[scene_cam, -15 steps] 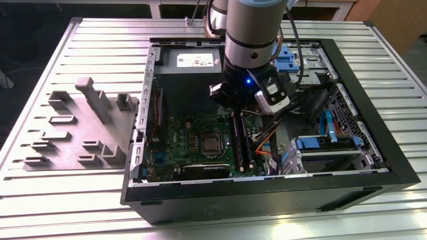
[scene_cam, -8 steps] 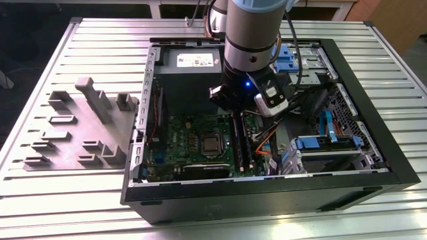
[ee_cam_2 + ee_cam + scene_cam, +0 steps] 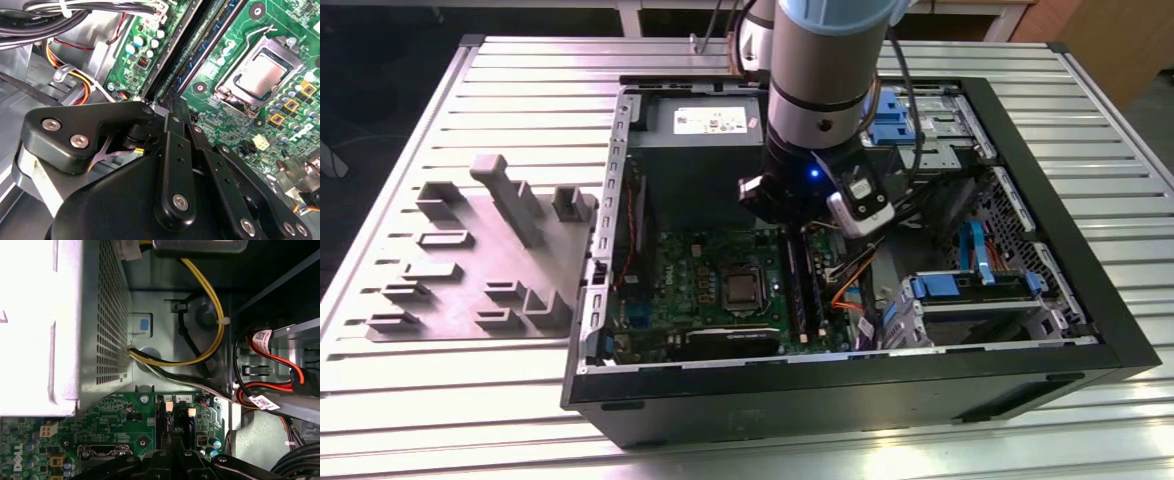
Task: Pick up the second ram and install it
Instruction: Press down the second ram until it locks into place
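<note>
My gripper (image 3: 809, 240) reaches down inside the open computer case (image 3: 1067, 290), at the far end of the long black slots (image 3: 798, 285) on the green board (image 3: 707, 270). In the second wrist view the black fingers (image 3: 173, 102) meet with no gap, so the gripper (image 3: 173, 99) is shut. A thin dark blue-green stick, the second ram (image 3: 202, 50), lies along the slots and runs away from the fingertips. Whether the tips touch it I cannot tell. In the first wrist view the gripper (image 3: 172, 436) sits just over the slot ends (image 3: 165, 415).
The grey power-supply box (image 3: 700, 150) stands beside the arm, with yellow and black cables (image 3: 210, 315) close to the fingers. The processor socket (image 3: 260, 75) is next to the slots. Blue drive brackets (image 3: 974, 285) are at the exterior view's right and a grey plastic fixture (image 3: 480, 250) at its left.
</note>
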Controlling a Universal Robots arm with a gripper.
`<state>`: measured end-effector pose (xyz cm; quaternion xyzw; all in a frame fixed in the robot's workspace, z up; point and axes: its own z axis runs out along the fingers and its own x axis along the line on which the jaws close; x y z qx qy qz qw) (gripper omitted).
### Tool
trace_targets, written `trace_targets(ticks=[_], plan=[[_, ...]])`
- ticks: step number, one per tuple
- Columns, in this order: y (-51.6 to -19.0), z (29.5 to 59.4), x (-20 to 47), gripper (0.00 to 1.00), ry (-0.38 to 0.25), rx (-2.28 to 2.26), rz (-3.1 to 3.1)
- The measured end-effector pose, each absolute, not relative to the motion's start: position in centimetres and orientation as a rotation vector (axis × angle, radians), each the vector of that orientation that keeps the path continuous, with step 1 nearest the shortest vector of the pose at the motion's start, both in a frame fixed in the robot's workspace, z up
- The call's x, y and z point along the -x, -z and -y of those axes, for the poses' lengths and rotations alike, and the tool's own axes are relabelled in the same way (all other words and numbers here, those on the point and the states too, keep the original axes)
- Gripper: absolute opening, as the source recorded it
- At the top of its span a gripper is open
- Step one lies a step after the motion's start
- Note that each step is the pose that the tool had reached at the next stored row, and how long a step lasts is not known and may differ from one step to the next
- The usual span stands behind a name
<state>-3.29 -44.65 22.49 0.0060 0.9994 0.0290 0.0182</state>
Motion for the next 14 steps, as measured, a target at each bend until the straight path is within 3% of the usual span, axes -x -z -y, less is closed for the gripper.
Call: trace_targets(ticks=[14], plan=[[-21.93, 44.66, 3.3, 0.1, -0.09, -0.019, -3.104]])
